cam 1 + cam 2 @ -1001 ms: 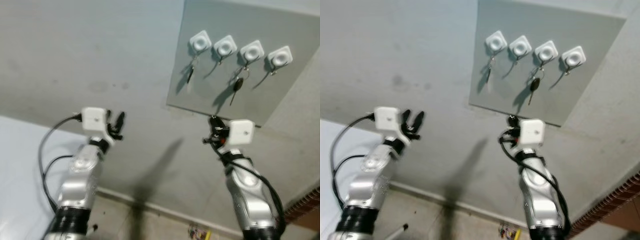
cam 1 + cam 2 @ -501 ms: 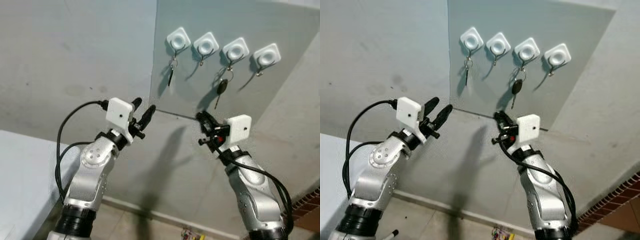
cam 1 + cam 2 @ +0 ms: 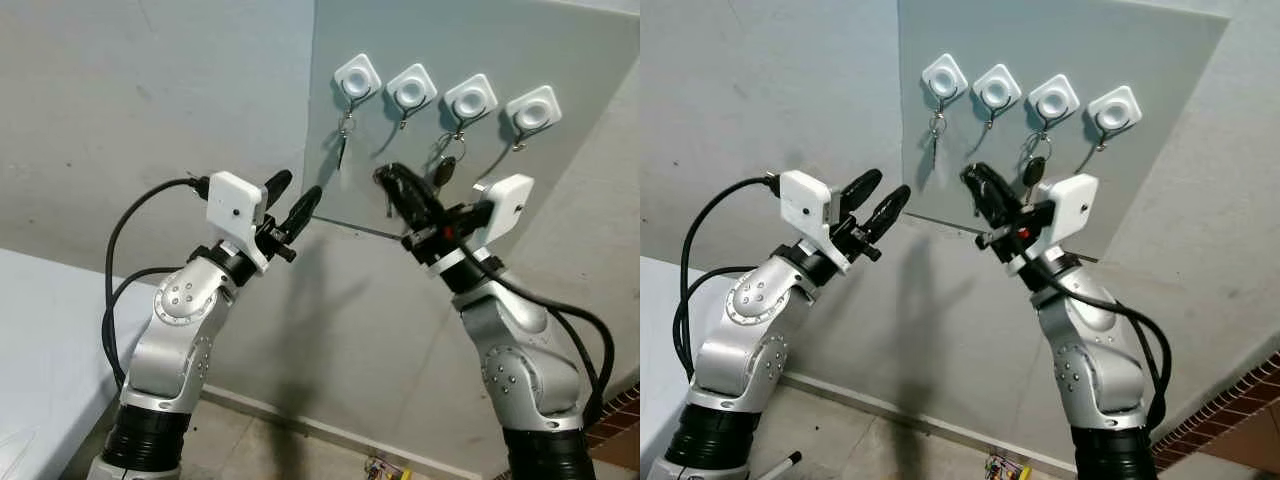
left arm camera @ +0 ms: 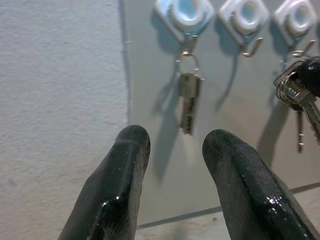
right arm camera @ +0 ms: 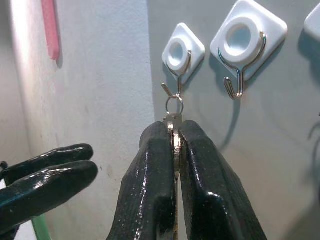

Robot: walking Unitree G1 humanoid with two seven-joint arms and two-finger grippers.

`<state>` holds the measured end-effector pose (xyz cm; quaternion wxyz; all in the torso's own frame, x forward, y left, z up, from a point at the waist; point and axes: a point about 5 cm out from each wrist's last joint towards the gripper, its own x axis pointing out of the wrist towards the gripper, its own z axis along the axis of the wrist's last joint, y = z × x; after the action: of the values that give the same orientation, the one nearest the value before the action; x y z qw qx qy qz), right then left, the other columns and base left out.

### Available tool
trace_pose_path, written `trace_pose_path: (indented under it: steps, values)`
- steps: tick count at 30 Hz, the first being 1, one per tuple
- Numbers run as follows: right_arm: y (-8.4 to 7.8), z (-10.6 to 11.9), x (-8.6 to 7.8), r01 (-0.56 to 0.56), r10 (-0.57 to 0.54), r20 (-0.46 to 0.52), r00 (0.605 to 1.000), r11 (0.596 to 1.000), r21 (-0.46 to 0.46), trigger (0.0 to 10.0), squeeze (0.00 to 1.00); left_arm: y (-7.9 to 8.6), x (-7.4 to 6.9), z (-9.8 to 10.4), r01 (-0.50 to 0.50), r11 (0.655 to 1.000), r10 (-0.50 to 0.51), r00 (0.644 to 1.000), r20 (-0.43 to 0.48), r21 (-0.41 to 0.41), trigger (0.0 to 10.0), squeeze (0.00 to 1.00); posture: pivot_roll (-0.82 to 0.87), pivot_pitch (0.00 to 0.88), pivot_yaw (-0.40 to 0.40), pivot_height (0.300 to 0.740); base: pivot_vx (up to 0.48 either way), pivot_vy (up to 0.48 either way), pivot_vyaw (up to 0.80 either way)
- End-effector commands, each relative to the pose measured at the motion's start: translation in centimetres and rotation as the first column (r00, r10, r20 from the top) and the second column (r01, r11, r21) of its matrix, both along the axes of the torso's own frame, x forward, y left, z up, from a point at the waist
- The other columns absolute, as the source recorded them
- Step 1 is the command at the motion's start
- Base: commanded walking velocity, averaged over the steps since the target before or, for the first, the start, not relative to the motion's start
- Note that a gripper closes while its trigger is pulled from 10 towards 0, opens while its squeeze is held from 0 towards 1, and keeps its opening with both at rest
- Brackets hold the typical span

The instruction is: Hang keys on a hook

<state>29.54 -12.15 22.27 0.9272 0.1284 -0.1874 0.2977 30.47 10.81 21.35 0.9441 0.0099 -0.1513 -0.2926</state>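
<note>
Four white hooks point(image 3: 414, 89) sit in a row on a grey wall panel point(image 3: 560, 190). A silver key point(image 4: 188, 102) hangs from the leftmost hook; a black-headed key point(image 3: 1035, 171) hangs from the third. The right gripper point(image 3: 392, 183), raised below the second hook, is clamped on a bunch of keys point(image 4: 296, 90). The left gripper point(image 3: 295, 199) hovers nearby, fingers apart, holding nothing.

Silver key point(image 4: 189, 102) hanging on leftmost hook point(image 4: 186, 14); bunch point(image 4: 296, 89) nearby.

2 silver arms point(image 3: 180, 330), white wrist cameras point(image 3: 235, 207), black cables, black fingers point(image 4: 120, 190).
</note>
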Motion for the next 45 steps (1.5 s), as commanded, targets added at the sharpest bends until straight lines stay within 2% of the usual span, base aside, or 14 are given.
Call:
trace_pose_path:
  steps: [1, 10, 24, 45]
  values:
    - [-0.3, 1.1, 0.2, 0.016, -0.017, 0.027, 1.0, 1.0, 0.025, 10.0, 0.0, -0.4, -0.2, 1.3, 0.024, 1.0, -0.024, 0.999, 0.038, -0.001, 10.0, 0.0, -0.01, 0.02, -0.065, 0.74, 0.0, 0.0, 0.0]
    - [-0.9, 2.3, 1.3, 0.121, -0.124, 0.042, 0.991, 0.99, 0.068, 10.0, 0.0, -1.7, -0.8, 1.9, 0.079, 0.997, -0.079, 0.996, 0.048, -0.004, 10.0, 0.0, -0.01, 0.019, -0.062, 0.74, 0.0, 0.0, 0.0]
    - [-2.2, 2.5, 1.5, 0.197, -0.207, 0.082, 0.975, 0.974, 0.116, 10.0, 0.0, -2.2, -1.2, 2.1, 0.114, 0.993, -0.114, 0.993, 0.039, -0.001, 10.0, 0.0, -0.01, 0.024, -0.057, 0.74, 0.0, 0.0, 0.0]
    - [-1.4, 3.2, 2.2, 0.183, -0.196, 0.113, 0.974, 0.976, 0.12, 10.0, 0.0, -2.4, -1.5, 2.2, 0.119, 0.993, -0.119, 0.992, 0.037, -0.002, 10.0, 0.0, 0.0, 0.031, -0.06, 0.74, 0.0, 0.0, 0.0]
